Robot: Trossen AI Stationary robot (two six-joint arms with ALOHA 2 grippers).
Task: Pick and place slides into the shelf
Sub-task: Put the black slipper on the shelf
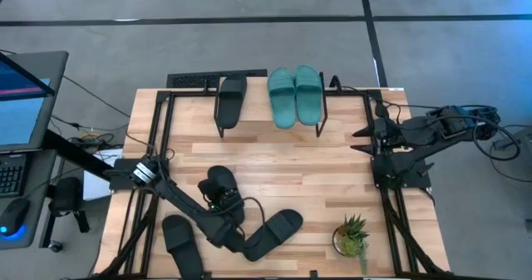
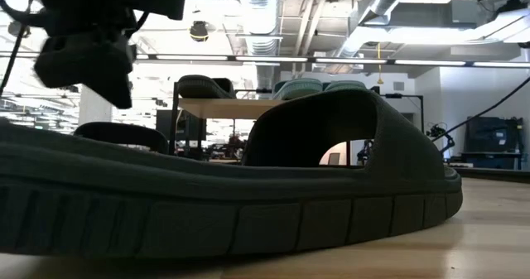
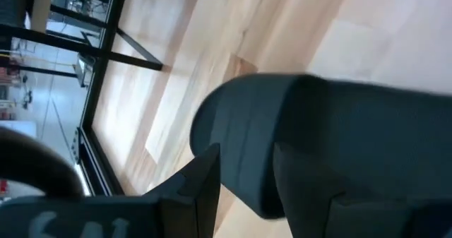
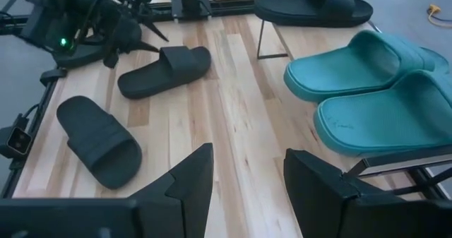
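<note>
The shelf (image 1: 253, 105) stands at the table's far edge. One black slide (image 1: 231, 99) and two teal slides (image 1: 293, 95) rest on its top board. Three black slides lie flat on the table: one near the near edge (image 1: 274, 230) (image 2: 248, 196), one behind it (image 1: 220, 187), and one at the near left (image 1: 181, 240). My left gripper (image 1: 241, 240) (image 3: 247, 157) is open above the slide behind the near one, with a finger on either side of it. My right gripper (image 4: 247, 188) is open by the table's right edge, over bare wood. My left gripper comes from above at the rounded end (image 3: 233, 125) of the black slide behind the near one, fingers on either side of it. The slide lies flat on the table. I cannot tell whether the fingers touch it.
A small potted plant (image 1: 353, 237) stands near the table's near right corner. Black frame rails (image 1: 158, 139) run along the left and right sides. A monitor (image 1: 21, 105) stands beyond the left edge. Bare wood lies between the shelf and the loose slides.
</note>
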